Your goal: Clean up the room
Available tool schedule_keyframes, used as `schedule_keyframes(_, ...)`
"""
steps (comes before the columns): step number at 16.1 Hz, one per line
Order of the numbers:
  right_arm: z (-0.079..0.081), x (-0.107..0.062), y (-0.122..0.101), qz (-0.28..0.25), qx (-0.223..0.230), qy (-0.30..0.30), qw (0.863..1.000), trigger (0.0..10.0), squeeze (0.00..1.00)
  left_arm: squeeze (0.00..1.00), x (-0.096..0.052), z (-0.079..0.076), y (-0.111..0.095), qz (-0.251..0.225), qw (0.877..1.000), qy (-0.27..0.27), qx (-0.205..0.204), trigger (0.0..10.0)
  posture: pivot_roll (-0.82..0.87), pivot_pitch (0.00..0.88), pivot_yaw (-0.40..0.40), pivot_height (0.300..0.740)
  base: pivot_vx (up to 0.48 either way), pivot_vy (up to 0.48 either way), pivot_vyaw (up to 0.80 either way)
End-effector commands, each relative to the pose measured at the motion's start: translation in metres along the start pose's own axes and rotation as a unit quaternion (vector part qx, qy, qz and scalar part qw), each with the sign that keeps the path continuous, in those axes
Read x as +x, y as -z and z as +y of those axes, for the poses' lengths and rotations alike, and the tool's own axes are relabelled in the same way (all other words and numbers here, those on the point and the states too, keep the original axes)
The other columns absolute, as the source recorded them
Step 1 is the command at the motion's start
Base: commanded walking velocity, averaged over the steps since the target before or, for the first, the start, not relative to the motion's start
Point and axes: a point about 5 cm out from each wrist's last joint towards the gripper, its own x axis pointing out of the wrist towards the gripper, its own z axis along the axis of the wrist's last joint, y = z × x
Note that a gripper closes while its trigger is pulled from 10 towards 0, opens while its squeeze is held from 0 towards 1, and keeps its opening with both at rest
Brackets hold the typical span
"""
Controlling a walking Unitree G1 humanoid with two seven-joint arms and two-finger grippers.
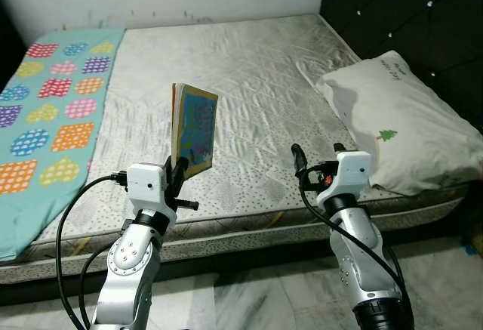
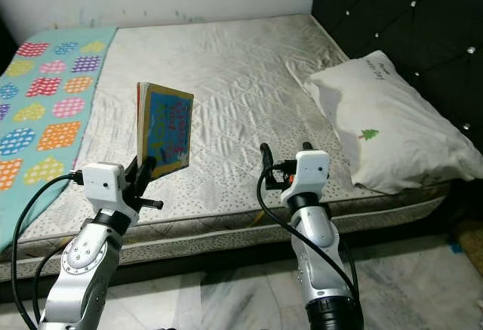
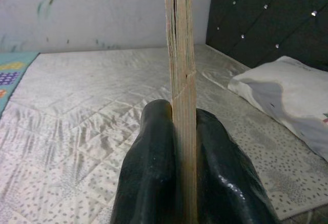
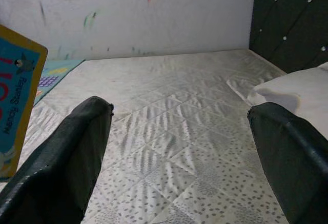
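Note:
A colourful picture book (image 1: 194,128) stands upright in the air above the bed's near edge, held by its lower edge. My left gripper (image 1: 179,170) is shut on it. In the left wrist view the book's page edge (image 3: 180,55) rises between the two black fingers (image 3: 151,167). My right gripper (image 1: 317,153) hovers open over the mattress to the right of the book, with nothing between its fingers (image 4: 66,157). The book's blue cover (image 4: 18,96) shows beside it in the right wrist view.
A bare grey quilted mattress (image 1: 249,81) lies ahead. A teal blanket with coloured patches (image 1: 53,111) covers its left part. A white pillow (image 1: 400,122) rests at the right against a dark tufted headboard (image 1: 423,20). Marble floor (image 1: 256,300) is below.

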Motion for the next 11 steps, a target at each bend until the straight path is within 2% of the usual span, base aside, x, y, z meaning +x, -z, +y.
schedule_keyframes(1, 0.0036, 0.0022, -0.0012, -0.004, 0.002, -0.007, 1.0, 10.0, 0.0, 0.0, -0.0001, 0.0044, -0.0084, -0.025, 1.0, -0.003, 0.003, 10.0, -0.05, 0.079, 0.021, 0.74, 0.296, 0.0, 0.0)
schedule_keyframes(11, 0.003, 0.0031, -0.0017, -0.007, 0.002, -0.008, 1.0, 10.0, 0.0, 0.0, 0.0006, 0.0036, -0.009, -0.027, 1.0, 0.0, -0.005, 10.0, -0.05, 0.089, 0.021, 0.74, 0.325, 0.0, 0.0)
